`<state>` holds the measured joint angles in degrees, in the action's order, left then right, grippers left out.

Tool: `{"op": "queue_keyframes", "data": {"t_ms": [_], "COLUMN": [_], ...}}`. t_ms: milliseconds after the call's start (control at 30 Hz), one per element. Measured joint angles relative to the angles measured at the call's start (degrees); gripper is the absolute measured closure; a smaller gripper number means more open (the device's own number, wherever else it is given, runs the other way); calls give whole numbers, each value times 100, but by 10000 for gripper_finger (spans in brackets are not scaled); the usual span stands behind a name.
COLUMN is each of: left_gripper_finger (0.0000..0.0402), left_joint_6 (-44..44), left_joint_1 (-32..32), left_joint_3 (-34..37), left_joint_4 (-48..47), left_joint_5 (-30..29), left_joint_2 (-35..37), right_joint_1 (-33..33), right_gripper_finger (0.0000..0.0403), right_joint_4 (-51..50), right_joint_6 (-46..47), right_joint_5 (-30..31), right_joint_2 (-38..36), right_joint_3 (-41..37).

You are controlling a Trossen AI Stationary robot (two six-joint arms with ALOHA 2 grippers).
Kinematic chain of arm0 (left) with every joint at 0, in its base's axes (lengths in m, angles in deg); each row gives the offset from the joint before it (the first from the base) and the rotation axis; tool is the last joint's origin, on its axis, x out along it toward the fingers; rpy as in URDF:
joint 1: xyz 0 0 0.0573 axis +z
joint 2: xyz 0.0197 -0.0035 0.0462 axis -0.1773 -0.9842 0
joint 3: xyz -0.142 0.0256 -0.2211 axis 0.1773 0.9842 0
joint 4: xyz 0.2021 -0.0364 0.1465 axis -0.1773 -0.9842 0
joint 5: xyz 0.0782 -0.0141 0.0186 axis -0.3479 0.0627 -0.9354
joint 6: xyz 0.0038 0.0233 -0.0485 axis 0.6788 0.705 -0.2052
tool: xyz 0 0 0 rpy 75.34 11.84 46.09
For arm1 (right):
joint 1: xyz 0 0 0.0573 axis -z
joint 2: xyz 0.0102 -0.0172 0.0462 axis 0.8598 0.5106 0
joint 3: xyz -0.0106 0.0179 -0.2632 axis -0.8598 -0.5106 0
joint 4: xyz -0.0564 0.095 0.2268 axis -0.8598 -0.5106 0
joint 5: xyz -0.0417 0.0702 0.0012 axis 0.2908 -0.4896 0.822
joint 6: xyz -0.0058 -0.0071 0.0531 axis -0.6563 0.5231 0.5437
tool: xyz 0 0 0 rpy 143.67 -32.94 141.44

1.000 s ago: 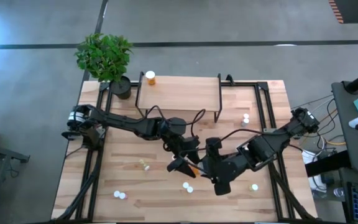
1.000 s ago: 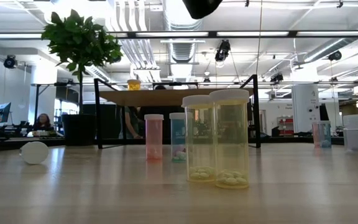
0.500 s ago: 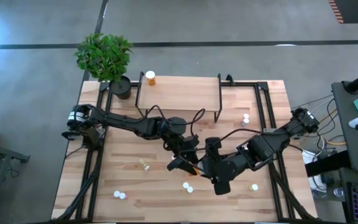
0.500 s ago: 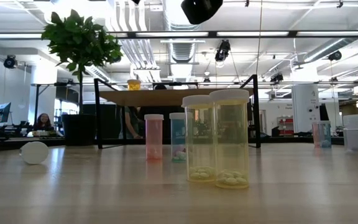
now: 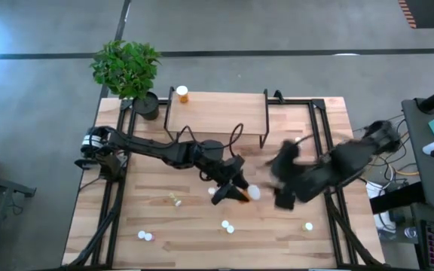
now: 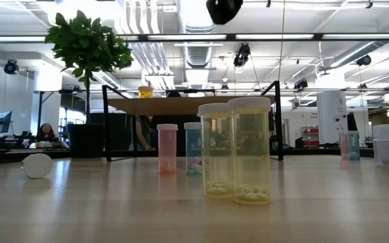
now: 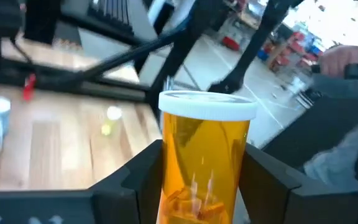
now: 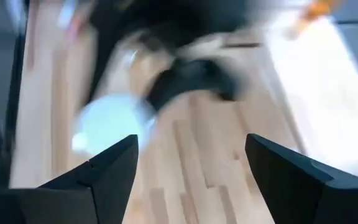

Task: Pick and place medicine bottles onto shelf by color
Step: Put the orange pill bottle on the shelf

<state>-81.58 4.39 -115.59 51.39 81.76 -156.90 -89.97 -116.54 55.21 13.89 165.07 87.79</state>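
My left gripper point(image 5: 236, 191) hangs over the table's middle, shut on an orange medicine bottle point(image 7: 204, 168) with a white cap point(image 5: 253, 193). My right gripper point(image 5: 276, 181) is blurred. It stands open just right of that bottle, fingers point(image 8: 114, 171) wide apart with nothing between them. The shelf point(image 5: 217, 113) stands at the far edge with one orange bottle point(image 5: 181, 93) on its left corner. Two yellow bottles point(image 6: 237, 150), a pink one point(image 6: 167, 148) and a blue-green one point(image 6: 193, 148) stand on their bases on the table. My left gripper pinches the orange bottle's lower body point(image 7: 194, 199) between its two fingers point(image 7: 132, 180), one on each side. The fingers lie along the bottle, and its capped end point(image 7: 207, 104) sticks out past their tips. The bottle is lifted clear, cap toward the table's right.
A potted plant point(image 5: 126, 68) stands at the far left corner. Small bottles are scattered on the table's near part point(image 5: 226, 226), point(image 5: 144, 235), point(image 5: 307, 226), point(image 5: 173, 199) and near the shelf's right leg point(image 5: 297, 141). One lies on its side point(image 6: 37, 165). A dark arm part point(image 6: 223, 8) hangs overhead.
My right gripper, which was beside the orange bottle with my left, has drawn away fast toward the table's right and far side. The bottle stays in my left gripper, which has shifted slightly right and far. The bottle's white cap now points right.
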Motion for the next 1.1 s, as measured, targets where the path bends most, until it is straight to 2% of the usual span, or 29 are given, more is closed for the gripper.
{"op": "queue_keyframes", "data": {"t_ms": [67, 300, 400, 567, 733, 933, 1100], "left_gripper_finger": [245, 245, 246, 246, 246, 246, 246], "left_joint_6": [25, 36, 36, 534, 768, 764, 762], "left_joint_1": [38, 227, 323, 396, 407, 426, 428], "left_joint_3": [-4, -38, -38, -19, -12, 6, 1], "left_joint_4": [273, 1262, 1690, 1908, 1910, 1912, 1912], "left_joint_5": [-6, -432, -652, -733, -785, -787, -787], "left_joint_2": [-2, 88, 124, 105, 101, 96, 96], "right_joint_1": [-176, -1324, -1539, -1347, -991, -695, -678], "right_gripper_finger": [114, 117, 115, 115, 115, 116, 145], "right_joint_4": [-122, -194, 279, 1281, 1804, 1895, 1896], "right_joint_6": [769, 2817, 3015, 2664, 2247, 2264, 2248], "right_joint_5": [585, 1926, 2521, 3290, 3351, 3169, 3135], "right_joint_2": [-279, -716, -693, -330, -63, 74, 115], "right_joint_3": [-133, -990, -1317, -1542, -1481, -1483, -1483]}}
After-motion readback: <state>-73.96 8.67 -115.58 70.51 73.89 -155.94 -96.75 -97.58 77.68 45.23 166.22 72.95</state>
